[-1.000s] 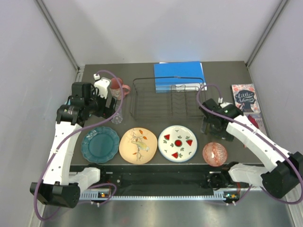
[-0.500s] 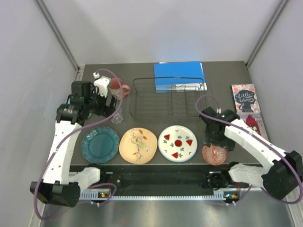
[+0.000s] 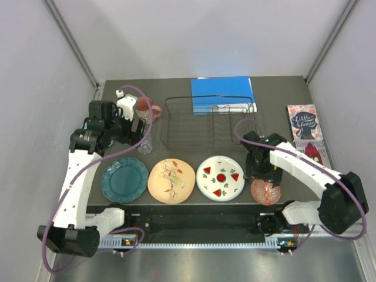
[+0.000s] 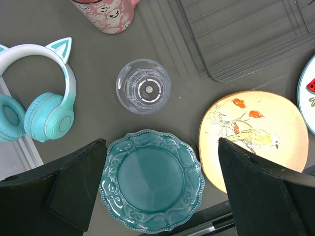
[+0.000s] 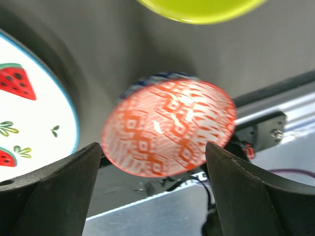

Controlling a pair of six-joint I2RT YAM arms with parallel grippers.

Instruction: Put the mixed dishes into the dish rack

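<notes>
The black wire dish rack (image 3: 208,121) stands at the back middle with nothing in it. In front of it lie the teal scalloped plate (image 3: 124,179), the peach bird plate (image 3: 171,180) and the watermelon plate (image 3: 220,177). A pink mug (image 3: 145,108) and a clear cup (image 3: 145,145) stand left of the rack. My left gripper (image 4: 161,150) hangs open high above the teal plate (image 4: 152,180). My right gripper (image 5: 152,150) is open, its fingers flanking a small red-patterned dish (image 5: 170,128) at the front edge. The yellow-green bowl (image 5: 202,10) shows just beyond it.
Teal cat-ear headphones (image 4: 39,98) lie at the left edge. A blue book (image 3: 222,94) sits behind the rack and a patterned book (image 3: 302,121) at the right. The red-patterned dish (image 3: 266,191) lies close to the table's front edge.
My right arm has swung forward and left, from beside the rack down over the red-patterned dish, and its jaws have narrowed a little. The left arm has not moved.
</notes>
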